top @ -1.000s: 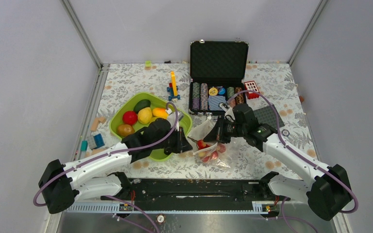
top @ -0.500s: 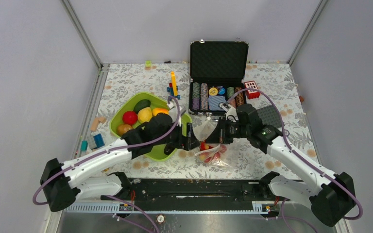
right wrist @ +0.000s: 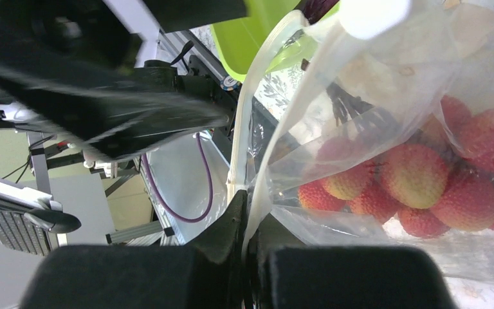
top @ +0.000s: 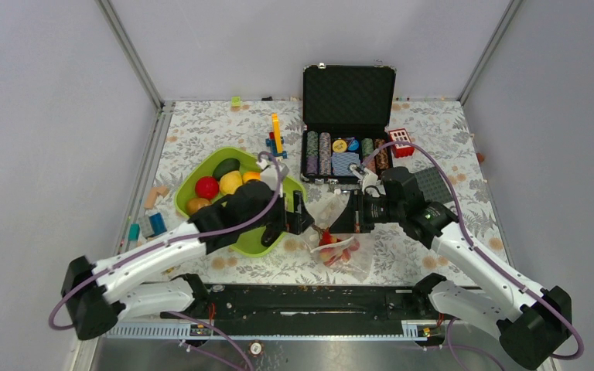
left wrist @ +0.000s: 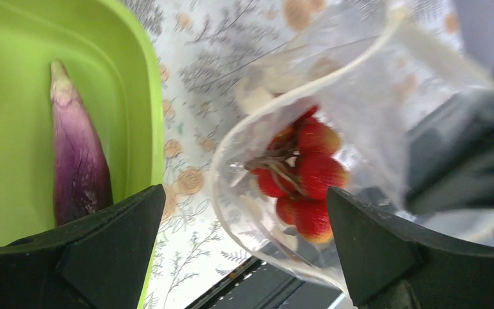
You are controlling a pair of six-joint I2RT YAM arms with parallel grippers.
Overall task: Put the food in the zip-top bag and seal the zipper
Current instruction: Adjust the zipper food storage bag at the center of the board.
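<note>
The clear polka-dot zip-top bag (top: 339, 232) hangs between my two grippers with a bunch of small red berries (top: 329, 241) inside; the berries also show in the left wrist view (left wrist: 305, 174) and the right wrist view (right wrist: 424, 187). My right gripper (top: 358, 210) is shut on the bag's rim (right wrist: 252, 212) and holds it up. My left gripper (top: 303, 215) is open at the bag's mouth (left wrist: 244, 174), holding nothing. More food lies in the lime-green tray (top: 274, 239): a red fruit (top: 207, 187), a yellow one (top: 230, 182), an orange one (top: 197, 205), a dark green one (top: 226, 167), and a purple eggplant (left wrist: 77, 161).
An open black case (top: 348, 124) of poker chips stands behind the bag. A small red toy (top: 400, 142) and a dark pad (top: 433, 184) lie to its right. A yellow and blue toy (top: 277, 137) stands behind the tray. Small blocks (top: 153, 220) lie left of the tray.
</note>
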